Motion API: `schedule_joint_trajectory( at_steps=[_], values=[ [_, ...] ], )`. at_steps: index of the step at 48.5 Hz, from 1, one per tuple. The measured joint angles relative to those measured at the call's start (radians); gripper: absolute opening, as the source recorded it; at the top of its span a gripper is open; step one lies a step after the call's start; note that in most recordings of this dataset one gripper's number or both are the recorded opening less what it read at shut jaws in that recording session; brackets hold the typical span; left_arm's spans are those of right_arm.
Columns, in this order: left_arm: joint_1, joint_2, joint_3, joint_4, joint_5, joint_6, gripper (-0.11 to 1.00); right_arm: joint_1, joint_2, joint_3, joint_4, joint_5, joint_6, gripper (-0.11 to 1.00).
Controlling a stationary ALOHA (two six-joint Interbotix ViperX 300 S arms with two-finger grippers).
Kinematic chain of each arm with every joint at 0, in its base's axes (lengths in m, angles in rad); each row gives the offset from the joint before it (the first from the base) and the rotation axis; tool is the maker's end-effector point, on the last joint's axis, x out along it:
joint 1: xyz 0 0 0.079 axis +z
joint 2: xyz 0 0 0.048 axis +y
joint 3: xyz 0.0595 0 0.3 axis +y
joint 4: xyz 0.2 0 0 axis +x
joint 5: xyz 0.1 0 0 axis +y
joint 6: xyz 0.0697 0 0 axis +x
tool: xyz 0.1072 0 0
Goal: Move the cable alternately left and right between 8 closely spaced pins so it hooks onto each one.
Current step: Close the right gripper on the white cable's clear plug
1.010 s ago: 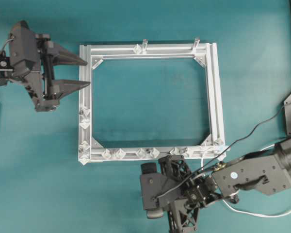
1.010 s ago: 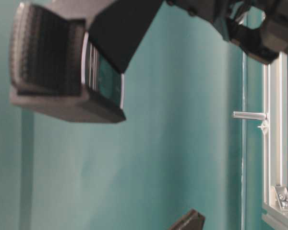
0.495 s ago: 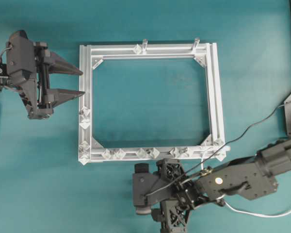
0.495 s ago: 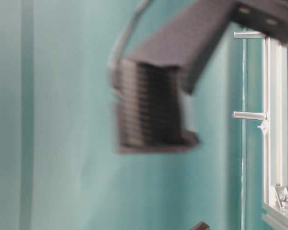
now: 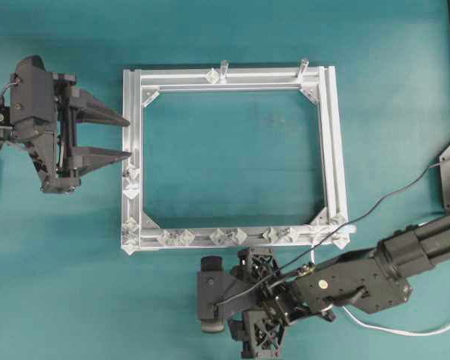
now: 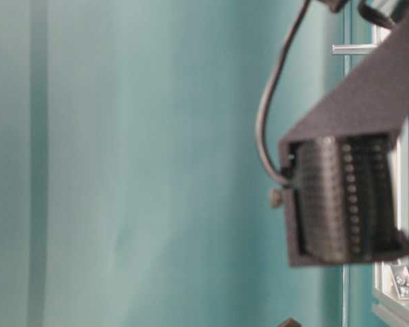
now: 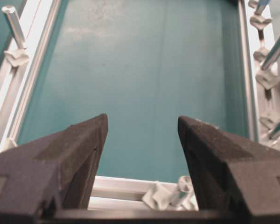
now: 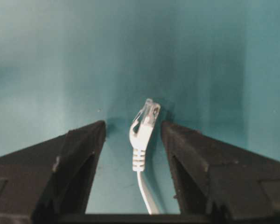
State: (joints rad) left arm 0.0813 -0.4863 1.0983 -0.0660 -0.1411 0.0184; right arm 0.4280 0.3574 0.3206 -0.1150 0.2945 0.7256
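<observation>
The cable's white cord (image 5: 394,331) trails off the lower right of the overhead view. Its pale plug (image 8: 143,123) sits between the fingers of my right gripper (image 8: 133,125), which is open, and touches neither finger. That right gripper (image 5: 232,315) hangs below the frame's front rail. The pins (image 5: 219,237) are small pale diamond studs along the front and left rails of the aluminium frame (image 5: 326,142). My left gripper (image 5: 127,136) is open and empty just outside the left rail. In its wrist view the left gripper (image 7: 142,121) looks across the frame, with a pin (image 7: 157,196) below.
Two slim silver posts (image 5: 224,67) (image 5: 303,66) stand on the frame's far rail. A thin dark robot wire (image 5: 390,196) runs from the right arm toward the right edge. One ribbed wrist-camera housing (image 6: 341,197) fills the right of the table-level view.
My right arm has swung left below the frame and its gripper has opened, with the plug now loose between the fingers. The left gripper has drifted slightly left and down.
</observation>
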Motion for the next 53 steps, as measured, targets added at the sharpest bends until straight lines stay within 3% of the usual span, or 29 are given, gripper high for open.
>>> schedule_joint_trajectory(
  at_steps=[7,13,16,37,43,53],
  values=[
    [-0.009,0.003,0.002,0.0,0.0,-0.026,0.63,-0.002,0.002,-0.003,0.0,0.005,0.0,0.55],
    [-0.011,0.003,0.002,0.0,0.0,-0.028,0.63,-0.005,0.0,-0.009,-0.003,0.037,0.002,0.24],
    [-0.011,0.003,0.0,0.0,0.0,-0.029,0.63,-0.005,0.002,-0.018,-0.005,0.06,0.002,0.14],
    [-0.011,0.003,0.0,0.0,0.0,-0.029,0.63,-0.003,0.006,-0.069,-0.002,0.21,0.011,0.14],
    [-0.012,0.003,0.002,0.0,-0.002,-0.029,0.63,0.002,-0.015,-0.06,0.002,0.236,0.094,0.14],
    [-0.012,0.003,0.0,0.0,0.0,-0.029,0.63,0.032,-0.092,0.011,-0.06,0.295,0.365,0.14]
  ],
)
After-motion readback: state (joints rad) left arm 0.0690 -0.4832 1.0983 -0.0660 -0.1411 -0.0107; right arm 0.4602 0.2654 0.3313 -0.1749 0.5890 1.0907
